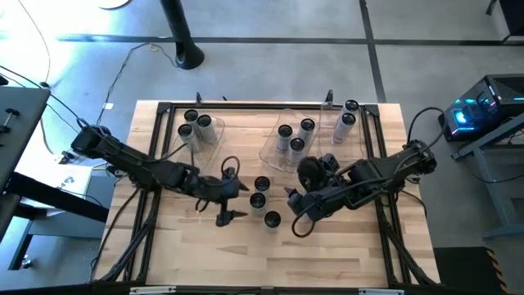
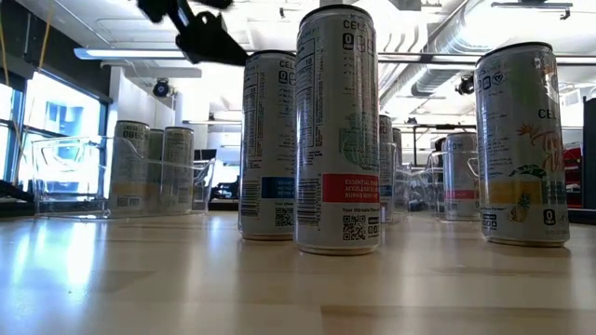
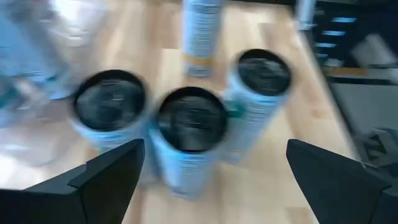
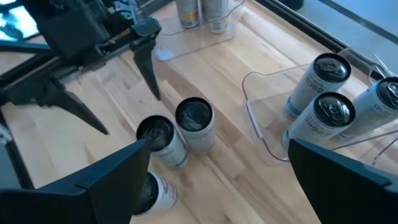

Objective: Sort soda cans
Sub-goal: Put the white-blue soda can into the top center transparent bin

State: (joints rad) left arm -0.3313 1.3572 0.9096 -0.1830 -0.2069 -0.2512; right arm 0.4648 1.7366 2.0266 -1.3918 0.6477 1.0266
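Observation:
Three loose soda cans stand upright on the wooden table near its middle. The same cans show as dark round tops in the left wrist view and the right wrist view. My left gripper is open just left of them and faces them, touching none. My right gripper is open just right of them, above the table. More cans stand in clear bins at the far side.
Three clear plastic bins sit along the far part of the table: left, middle and right. A black frame runs around the table. The near half of the tabletop is bare wood.

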